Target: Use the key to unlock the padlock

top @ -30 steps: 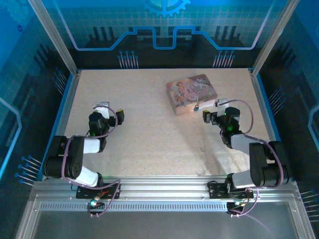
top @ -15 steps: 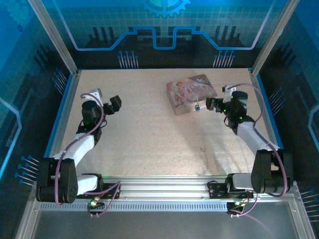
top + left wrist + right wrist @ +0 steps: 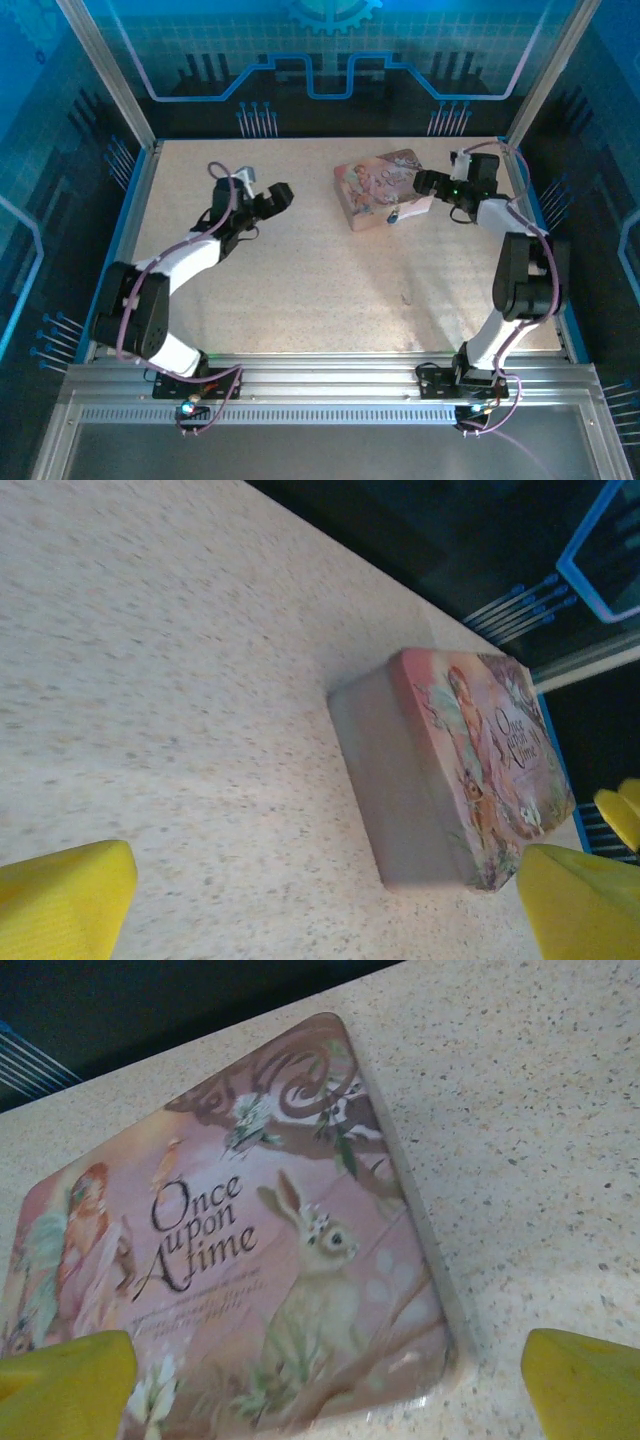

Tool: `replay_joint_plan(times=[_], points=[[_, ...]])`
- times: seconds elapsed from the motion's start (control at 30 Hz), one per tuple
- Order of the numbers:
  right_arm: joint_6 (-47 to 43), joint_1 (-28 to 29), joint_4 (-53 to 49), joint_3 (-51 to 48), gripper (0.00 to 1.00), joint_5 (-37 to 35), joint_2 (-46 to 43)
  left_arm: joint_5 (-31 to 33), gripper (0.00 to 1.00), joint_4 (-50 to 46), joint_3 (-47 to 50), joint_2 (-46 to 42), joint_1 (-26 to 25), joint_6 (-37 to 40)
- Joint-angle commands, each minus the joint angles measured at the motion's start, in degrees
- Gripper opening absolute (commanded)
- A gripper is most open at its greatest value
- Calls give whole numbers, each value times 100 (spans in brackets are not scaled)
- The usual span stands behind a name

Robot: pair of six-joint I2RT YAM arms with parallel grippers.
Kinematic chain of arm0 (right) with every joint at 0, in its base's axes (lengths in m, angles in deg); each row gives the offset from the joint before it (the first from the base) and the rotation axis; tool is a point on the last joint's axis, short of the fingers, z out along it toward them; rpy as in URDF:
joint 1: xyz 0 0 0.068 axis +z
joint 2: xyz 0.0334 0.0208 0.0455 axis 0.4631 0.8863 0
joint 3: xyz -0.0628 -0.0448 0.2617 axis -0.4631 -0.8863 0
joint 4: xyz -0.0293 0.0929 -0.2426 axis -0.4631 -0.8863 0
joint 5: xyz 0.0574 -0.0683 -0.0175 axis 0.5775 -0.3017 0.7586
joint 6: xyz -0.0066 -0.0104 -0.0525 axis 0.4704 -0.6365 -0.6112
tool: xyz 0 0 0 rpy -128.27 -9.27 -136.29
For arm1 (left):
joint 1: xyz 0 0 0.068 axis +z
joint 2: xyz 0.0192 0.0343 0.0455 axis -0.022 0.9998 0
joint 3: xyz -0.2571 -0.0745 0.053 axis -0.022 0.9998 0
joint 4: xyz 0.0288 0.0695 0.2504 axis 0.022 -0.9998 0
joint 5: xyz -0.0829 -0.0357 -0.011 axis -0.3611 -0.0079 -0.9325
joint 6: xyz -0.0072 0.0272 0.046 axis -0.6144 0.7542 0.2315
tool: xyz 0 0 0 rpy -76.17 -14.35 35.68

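Observation:
The tiny bluish padlock [image 3: 395,214] hangs on the near side of the pink illustrated tin [image 3: 384,186]. I cannot pick out the key. My left gripper [image 3: 277,194] hovers left of the tin, open; in the left wrist view its yellow fingertips [image 3: 62,902] frame bare table, with the tin [image 3: 450,770] ahead on the right. My right gripper [image 3: 423,183] is at the tin's right end, open and low over the lid [image 3: 250,1250]; one yellow fingertip [image 3: 585,1385] is over the table beside it. The padlock is hidden in both wrist views.
The speckled beige table [image 3: 300,290] is bounded by blue rails and aluminium posts. A small dark speck [image 3: 405,297] lies on the table nearer the arm bases. Open table stretches between the left gripper and the tin.
Both arms have stretched away from their bases. The left gripper swung right toward the tin. The right gripper rose to the tin's right end.

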Motion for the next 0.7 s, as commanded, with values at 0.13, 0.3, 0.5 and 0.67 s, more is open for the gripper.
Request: replay_joint_plan(times=[0.13, 0.3, 0.5, 0.67], points=[[22, -130, -446, 986, 100, 449, 916, -450, 99, 65, -1047, 1083, -528, -293], [-160, -129, -779, 1557, 100, 1138, 1483, -796, 93, 72, -1666, 1772, -751, -304], [-329, -135, -906, 1767, 97, 1565, 1745, -1025, 89, 138, -2190, 2403, -943, -369], [-683, -105, -1293, 1903, 89, 1888, 1819, -1083, 89, 163, -2478, 2735, -981, -486]])
